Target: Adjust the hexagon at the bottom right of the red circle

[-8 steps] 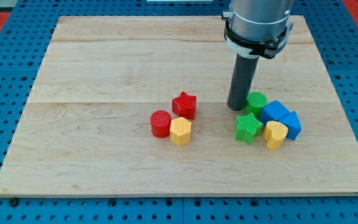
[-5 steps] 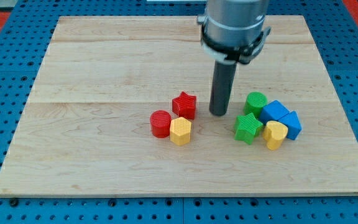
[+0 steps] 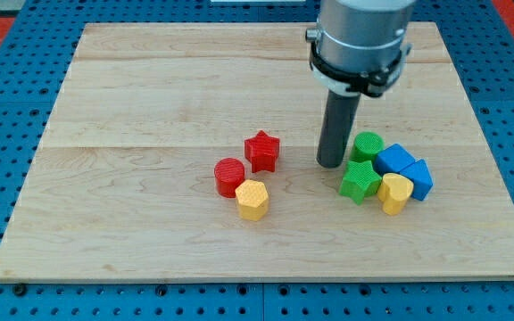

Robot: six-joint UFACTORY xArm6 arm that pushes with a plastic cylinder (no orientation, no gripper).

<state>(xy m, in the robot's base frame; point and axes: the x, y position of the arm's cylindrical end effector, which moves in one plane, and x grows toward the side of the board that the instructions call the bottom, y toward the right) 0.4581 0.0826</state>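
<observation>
My tip (image 3: 330,164), a bare rod gripping nothing, is being held just left of the green cylinder block (image 3: 367,146) and green star block (image 3: 359,181). The yellow hexagon block (image 3: 252,199) is lying well to its lower left, touching the red cylinder block (image 3: 229,176). Any careless sweep risks nudging the red star block (image 3: 262,151).

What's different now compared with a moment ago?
The yellow hexagon has slid toward the view's bottom left, now below and right of the red circle. My tip swung left, then back right beside the green cylinder. The red star and right-hand cluster barely shifted.
</observation>
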